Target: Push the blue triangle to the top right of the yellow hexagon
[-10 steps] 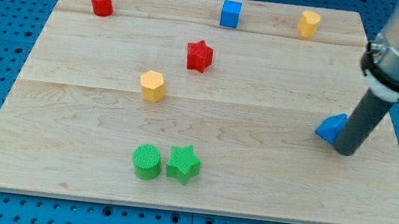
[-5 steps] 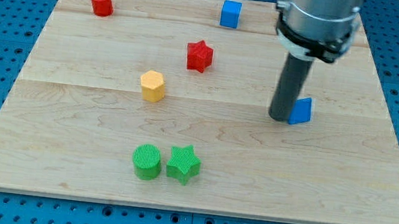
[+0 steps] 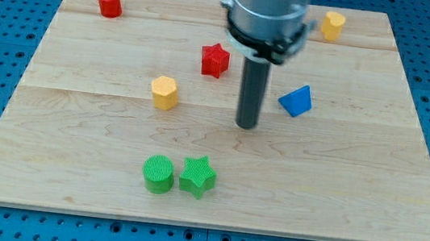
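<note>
My tip (image 3: 246,127) is resting on the board (image 3: 369,195) near its middle, with the rod rising straight up into the grey arm body at the view's top; there are no jaws on this rod, so no open or closed state applies. The blue triangle (image 3: 296,100) is lying just to the view's right of my tip and a little higher, apart from it with a narrow strip of wood showing between. The yellow hexagon (image 3: 165,92) is sitting well to the view's left of my tip, at about the triangle's height. The red star (image 3: 214,60) is standing up and right of the hexagon, left of the rod. A red cylinder (image 3: 109,2) is occupying the top left corner and a second yellow block (image 3: 333,25) the top right. A green cylinder (image 3: 158,173) and green star (image 3: 198,176) are standing side by side near the bottom edge
</note>
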Controlling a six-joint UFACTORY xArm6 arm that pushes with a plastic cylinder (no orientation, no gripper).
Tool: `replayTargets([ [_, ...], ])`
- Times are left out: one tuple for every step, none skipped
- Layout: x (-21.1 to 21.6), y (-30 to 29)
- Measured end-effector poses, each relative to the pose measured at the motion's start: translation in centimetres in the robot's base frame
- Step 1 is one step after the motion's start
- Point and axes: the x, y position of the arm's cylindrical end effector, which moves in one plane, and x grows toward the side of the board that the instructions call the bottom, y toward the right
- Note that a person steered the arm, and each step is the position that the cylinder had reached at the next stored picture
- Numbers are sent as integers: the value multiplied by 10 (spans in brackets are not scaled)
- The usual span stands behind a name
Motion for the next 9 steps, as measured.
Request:
replayTargets([
  [-32,95],
  [-94,192],
  [-96,236],
  [-80,212],
  [-58,55],
  [-62,-119],
  [-61,-129],
  [-69,-44],
  [-109,63],
])
